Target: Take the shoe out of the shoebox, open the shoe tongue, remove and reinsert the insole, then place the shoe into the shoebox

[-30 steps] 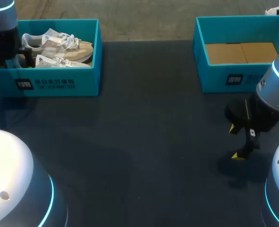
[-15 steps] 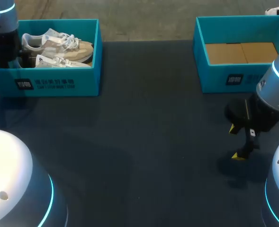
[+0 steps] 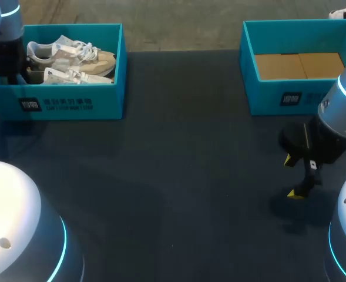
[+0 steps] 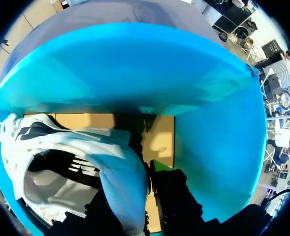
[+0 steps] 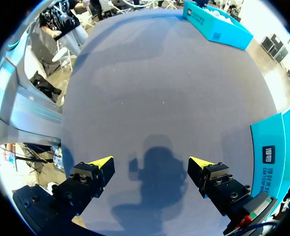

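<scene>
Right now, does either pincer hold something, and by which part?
The left pincer grips the shoe by its heel rim, one finger inside and one outside. The right pincer is open, holding nothing.

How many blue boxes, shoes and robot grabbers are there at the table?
Blue shoeboxes: 2
Shoes: 2, it seems, both in one box
Grippers: 2, the left gripper and the right gripper
Total: 6
</scene>
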You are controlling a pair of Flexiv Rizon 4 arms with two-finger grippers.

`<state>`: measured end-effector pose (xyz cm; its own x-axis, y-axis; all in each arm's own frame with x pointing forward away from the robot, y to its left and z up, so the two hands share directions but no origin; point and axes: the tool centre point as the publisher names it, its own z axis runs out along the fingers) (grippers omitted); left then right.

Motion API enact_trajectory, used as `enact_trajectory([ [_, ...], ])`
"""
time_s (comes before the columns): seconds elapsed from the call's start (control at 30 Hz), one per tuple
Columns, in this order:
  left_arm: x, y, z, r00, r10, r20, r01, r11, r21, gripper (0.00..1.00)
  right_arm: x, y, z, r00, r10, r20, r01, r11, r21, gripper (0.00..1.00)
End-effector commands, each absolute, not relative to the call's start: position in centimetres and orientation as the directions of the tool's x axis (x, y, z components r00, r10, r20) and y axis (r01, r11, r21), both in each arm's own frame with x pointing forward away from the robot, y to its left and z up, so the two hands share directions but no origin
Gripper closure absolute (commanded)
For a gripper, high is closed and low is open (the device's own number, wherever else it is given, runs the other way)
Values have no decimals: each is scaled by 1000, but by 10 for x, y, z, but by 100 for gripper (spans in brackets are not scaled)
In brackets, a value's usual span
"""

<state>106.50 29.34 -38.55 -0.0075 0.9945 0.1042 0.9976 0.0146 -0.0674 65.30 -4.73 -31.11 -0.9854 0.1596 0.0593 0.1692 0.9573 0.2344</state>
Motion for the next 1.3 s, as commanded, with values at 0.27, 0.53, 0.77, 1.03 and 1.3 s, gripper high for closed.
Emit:
enact_trajectory([
  [0.27,1064,297,-375,-18,994,110,998,25,-59,100,652,-48,-312,-986,160,56,168,957,235,0],
  [0.53,1067,298,-349,-60,988,144,997,66,-39,100,652,-48,-312,-986,160,56,168,957,235,0],
  [0.77,1071,302,-322,-72,987,146,996,78,-34,100,652,-48,-312,-986,160,56,168,957,235,0],
  [1.03,1073,308,-286,-82,985,150,996,84,-8,100,652,-48,-312,-986,160,56,168,957,235,0],
  [1.3,1066,318,-257,-90,977,192,996,93,-9,100,652,-48,-312,-986,160,56,168,957,235,0],
])
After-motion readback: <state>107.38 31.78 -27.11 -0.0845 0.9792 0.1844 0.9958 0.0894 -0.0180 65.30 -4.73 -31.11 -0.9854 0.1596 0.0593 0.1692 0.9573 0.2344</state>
